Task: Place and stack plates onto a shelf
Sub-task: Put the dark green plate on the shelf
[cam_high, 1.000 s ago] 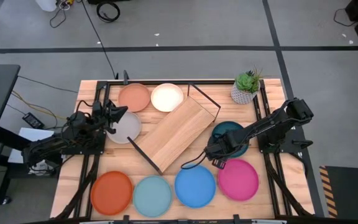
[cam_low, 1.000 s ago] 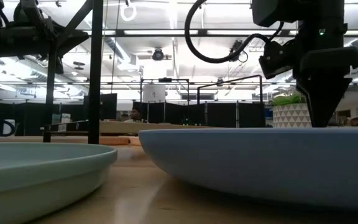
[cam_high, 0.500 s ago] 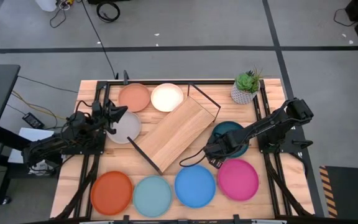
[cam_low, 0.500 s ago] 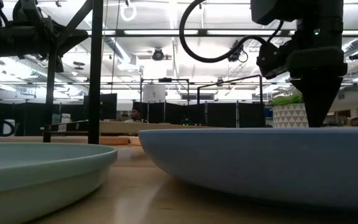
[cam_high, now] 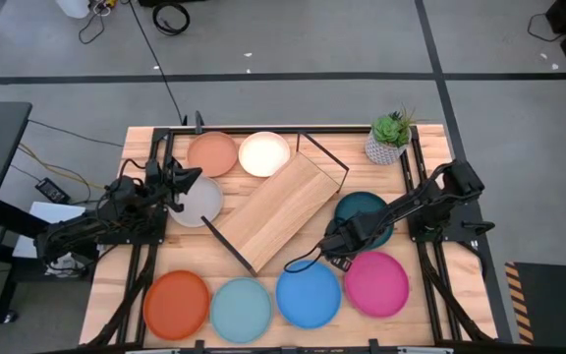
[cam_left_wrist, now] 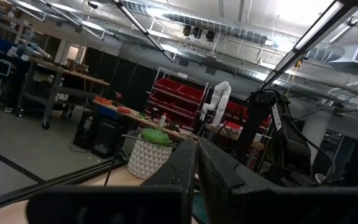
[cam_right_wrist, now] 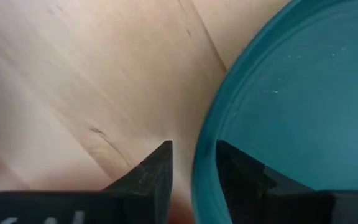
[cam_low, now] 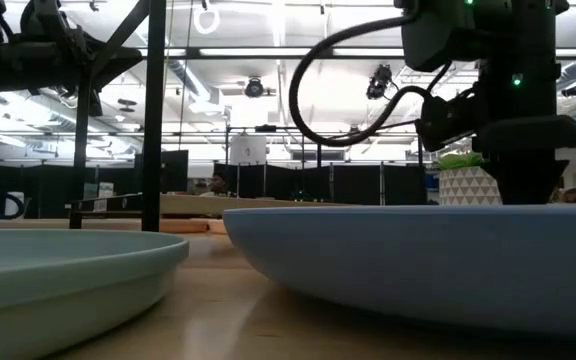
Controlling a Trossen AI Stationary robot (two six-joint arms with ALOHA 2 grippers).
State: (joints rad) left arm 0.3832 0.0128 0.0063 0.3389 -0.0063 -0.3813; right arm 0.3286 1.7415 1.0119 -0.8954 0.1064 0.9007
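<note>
A potted plant (cam_high: 390, 137) stands at the table's far right corner, and the slanted wooden shelf (cam_high: 276, 209) lies mid-table between the salmon, cream and grey plates and the teal plate (cam_high: 364, 213), with four more plates lined along the near edge. The right gripper (cam_right_wrist: 192, 163) is down at the teal plate's rim, its jaws narrowly parted astride the smooth matte edge, one finger (cam_right_wrist: 156, 173) on the bare wood. The left gripper (cam_high: 187, 181) hangs over the grey plate (cam_high: 200, 202), fingers pressed together.

A small green plant in a white pot (cam_high: 389, 139) is seen standing at the far right corner of the pale wooden tabletop (cam_high: 430, 300). Grey floor (cam_high: 283, 93) crossed by dark lines is shown beyond, and black cables (cam_high: 171, 17) are left coiled there.
</note>
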